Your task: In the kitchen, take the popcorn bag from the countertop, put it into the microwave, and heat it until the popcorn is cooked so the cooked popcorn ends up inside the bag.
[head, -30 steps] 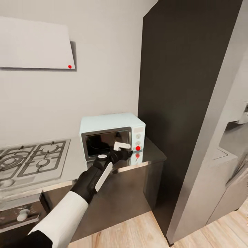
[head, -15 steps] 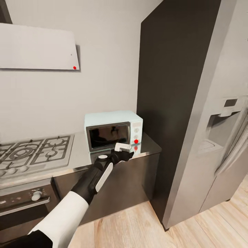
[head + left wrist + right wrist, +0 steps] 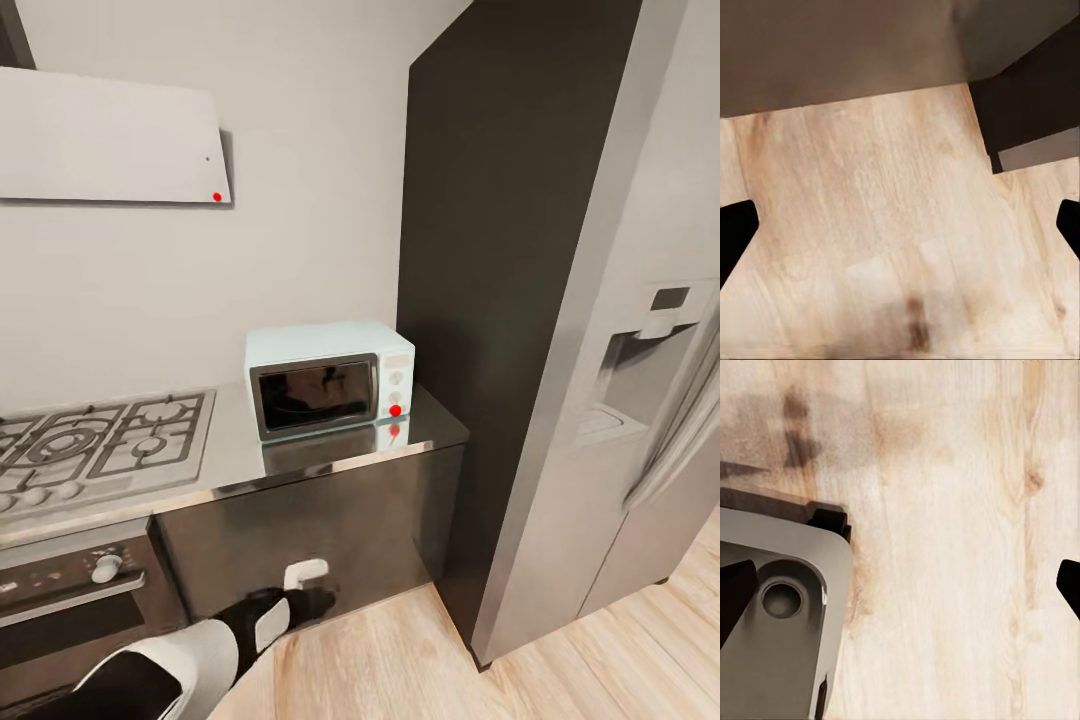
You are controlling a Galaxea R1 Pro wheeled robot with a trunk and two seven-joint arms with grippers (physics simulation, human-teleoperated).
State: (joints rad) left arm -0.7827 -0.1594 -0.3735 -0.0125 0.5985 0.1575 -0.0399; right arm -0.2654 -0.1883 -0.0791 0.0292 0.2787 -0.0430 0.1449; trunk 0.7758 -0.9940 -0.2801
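Popcorn bag cannot be made out; the microwave door is shut on the countertop. Left gripper has been lowered from the controls, fingers apart, so heating is judged started.

One microwave sits on one steel tabletop beside one gas hob; one built-in oven, one refrigerator, one range hood.

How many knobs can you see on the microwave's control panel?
3, stacked on the microwave panel: two pale knobs above, one red knob lowest. Others may be too small to see.
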